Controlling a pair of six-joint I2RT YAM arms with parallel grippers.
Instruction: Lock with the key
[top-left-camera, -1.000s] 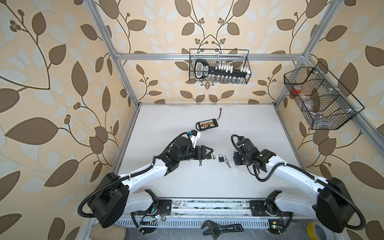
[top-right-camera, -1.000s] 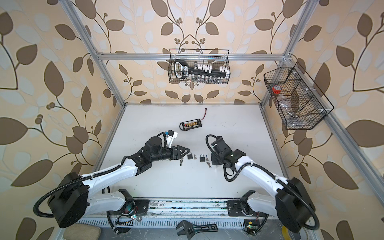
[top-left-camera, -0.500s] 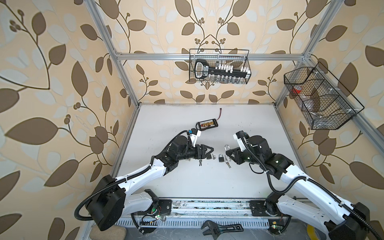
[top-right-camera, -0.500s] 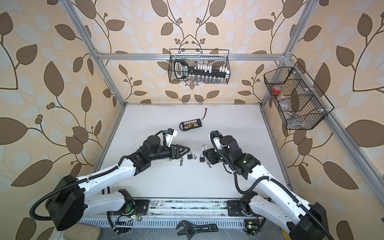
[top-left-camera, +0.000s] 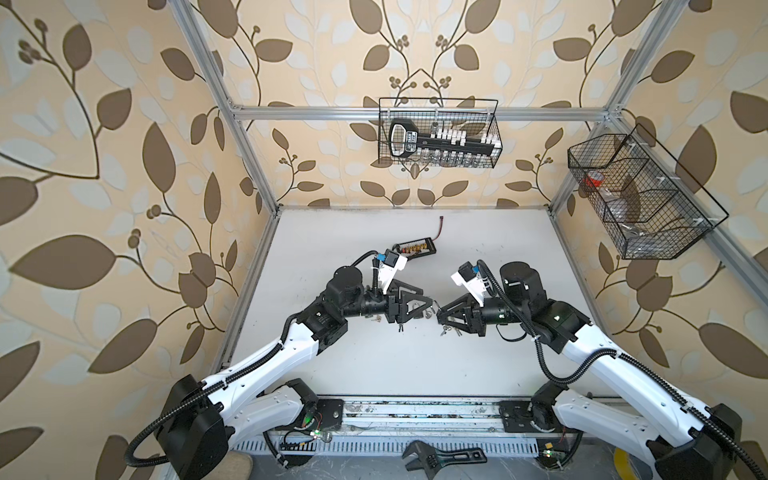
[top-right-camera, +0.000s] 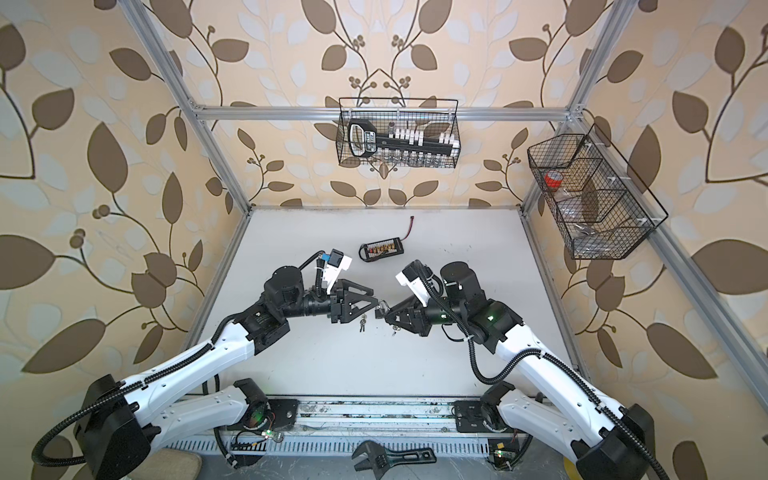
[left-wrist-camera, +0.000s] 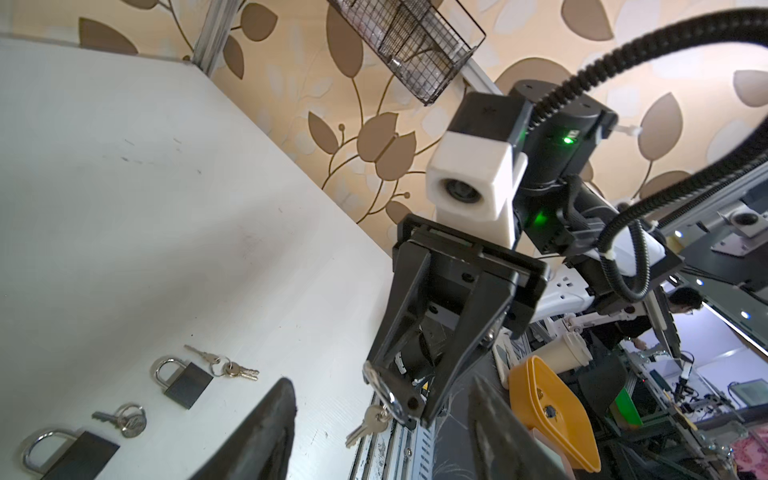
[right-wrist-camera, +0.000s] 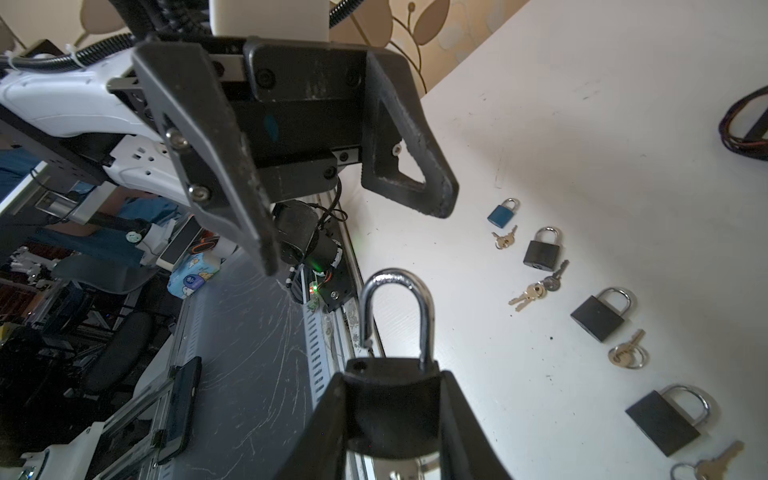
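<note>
Padlock (right-wrist-camera: 392, 411), black, shackle sprung open, is clamped between the right fingers (right-wrist-camera: 324, 432), clear of the tabletop (right-wrist-camera: 582, 104). A key (left-wrist-camera: 368, 419) hangs beneath these fingers. Left fingers (right-wrist-camera: 208, 158) face the shackle just beyond, spread wide, holding nothing. Farther off beside them, other padlocks (right-wrist-camera: 598, 318) and loose keys (right-wrist-camera: 528, 295) lie in a row.

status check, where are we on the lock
Left gripper open, empty. Right gripper shut on padlock, shackle open, key dangling below. Nothing between the two.
</note>
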